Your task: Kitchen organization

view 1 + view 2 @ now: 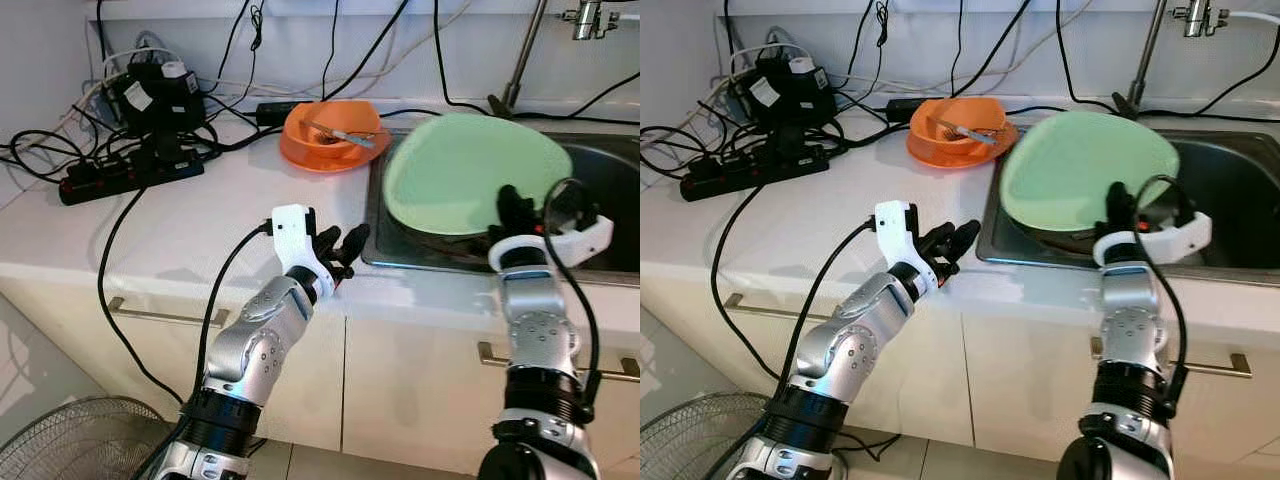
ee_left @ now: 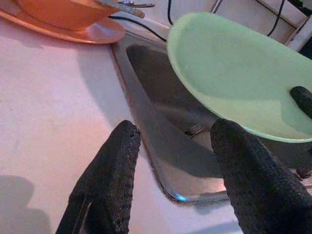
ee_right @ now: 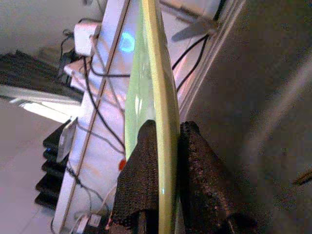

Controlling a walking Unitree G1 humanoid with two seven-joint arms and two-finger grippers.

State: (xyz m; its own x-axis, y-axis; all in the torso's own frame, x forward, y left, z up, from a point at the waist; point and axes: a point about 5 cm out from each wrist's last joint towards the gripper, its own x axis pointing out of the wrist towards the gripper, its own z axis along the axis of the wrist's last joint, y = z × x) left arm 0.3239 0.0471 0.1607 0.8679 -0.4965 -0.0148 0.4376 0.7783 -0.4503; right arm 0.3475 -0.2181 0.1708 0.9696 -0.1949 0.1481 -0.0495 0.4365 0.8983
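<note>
The right gripper (image 1: 512, 205) is pinching the green plate (image 1: 470, 170) by its rim, tilted over the sink (image 1: 610, 165), while the left gripper (image 1: 345, 245), jaws spread, is probably waiting just beside on the bench (image 1: 180, 225).

A pale green plate (image 1: 465, 170) stood tilted on edge above the sink (image 1: 600, 170), its face turned toward the table, its lower rim pinched between the right tool's (image 1: 515, 212) black fingers. Left of the sink, an orange bowl (image 1: 330, 125) sat on an orange plate (image 1: 300, 155), cutlery inside.
</note>
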